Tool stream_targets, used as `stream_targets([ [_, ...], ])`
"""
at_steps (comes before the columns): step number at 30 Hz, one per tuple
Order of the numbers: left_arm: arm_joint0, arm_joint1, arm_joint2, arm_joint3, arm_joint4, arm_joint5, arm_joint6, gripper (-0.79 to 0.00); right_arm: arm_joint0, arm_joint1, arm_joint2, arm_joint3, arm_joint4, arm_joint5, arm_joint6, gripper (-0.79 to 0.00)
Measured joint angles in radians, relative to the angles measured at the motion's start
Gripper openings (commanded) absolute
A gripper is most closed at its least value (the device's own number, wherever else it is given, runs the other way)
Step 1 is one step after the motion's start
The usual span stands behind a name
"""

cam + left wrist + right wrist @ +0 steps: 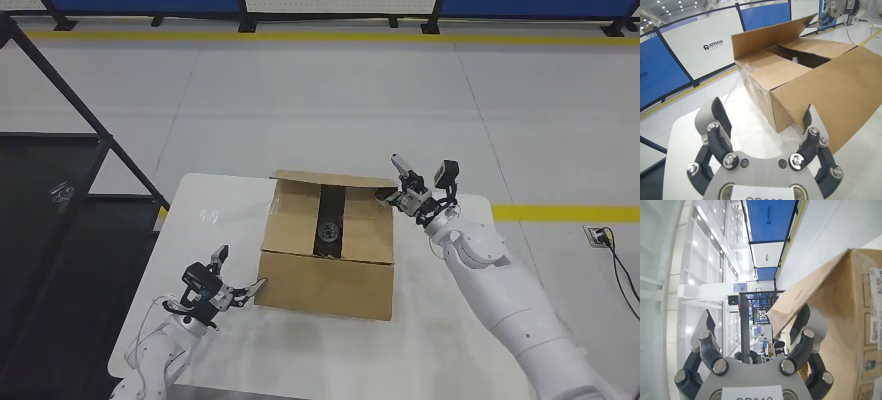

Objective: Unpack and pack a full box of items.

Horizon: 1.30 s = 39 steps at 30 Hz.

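Two long flaps are what matters on the cardboard box (290, 225). It stands in the middle of the white desk (220, 200), with its long axis running from side to side in front of the robot. The far flap (768, 37) stands nearly upright along the far long edge. The near flap (838, 91) leans outward and down, toward the left arm. The short inner flaps lie almost flat, and a small white bottle cap (795, 59) shows in the dark gap between them, so the box seems to be full, with nothing unpacked yet. The right gripper (755, 323) is at the right end of the far flap. Its fingers (799, 323) are spread apart, and the corner of the flap lies between them, close to one finger but not pinched. The left gripper (764, 115) hovers low over the desk near the left front corner of the box, its fingers also spread and holding nothing. The lower corner of the near flap is just beside one finger, and I cannot tell if it touches. I judge that the right arm is the nearer one for the far flap. It would need to close on that corner and fold the flap back from the opening, about the long edge. Such a thin corner may slip out.
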Motion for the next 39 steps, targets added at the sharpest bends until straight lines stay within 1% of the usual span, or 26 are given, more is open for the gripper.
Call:
stream_targets([
  [6,0.009,0.001,0.01,-0.004,-0.002,0.007,0.007,0.0,0.09,-0.054,-0.059,0.094,-0.043,-0.026,-0.084,0.0],
  [10,0.011,0.003,0.014,-0.003,0.0,0.008,0.009,0.0,0.156,-0.098,-0.109,0.18,-0.107,-0.041,-0.189,0.0],
  [16,0.015,0.005,0.022,-0.007,0.001,0.008,0.009,0.0,0.218,-0.166,-0.171,0.311,-0.188,-0.102,-0.342,0.0],
  [19,0.017,0.005,0.03,-0.009,0.004,0.009,0.009,0.0,0.235,-0.198,-0.188,0.365,-0.202,-0.13,-0.38,0.0],
  [33,0.002,0.007,0.038,0.011,-0.022,0.028,-0.003,0.0,0.237,-0.201,-0.189,0.372,-0.2,-0.132,-0.378,0.0],
  [35,0.0,0.006,0.043,0.011,-0.025,0.03,-0.006,0.0,0.223,-0.2,-0.185,0.349,-0.209,-0.136,-0.369,0.0],
  [36,-0.001,0.006,0.045,0.01,-0.026,0.029,-0.007,0.0,0.218,-0.199,-0.183,0.338,-0.224,-0.133,-0.378,0.0],
  [39,-0.002,0.006,0.054,0.006,-0.019,0.028,-0.011,0.0,0.214,-0.207,-0.182,0.298,-0.265,-0.092,-0.465,0.0],
])
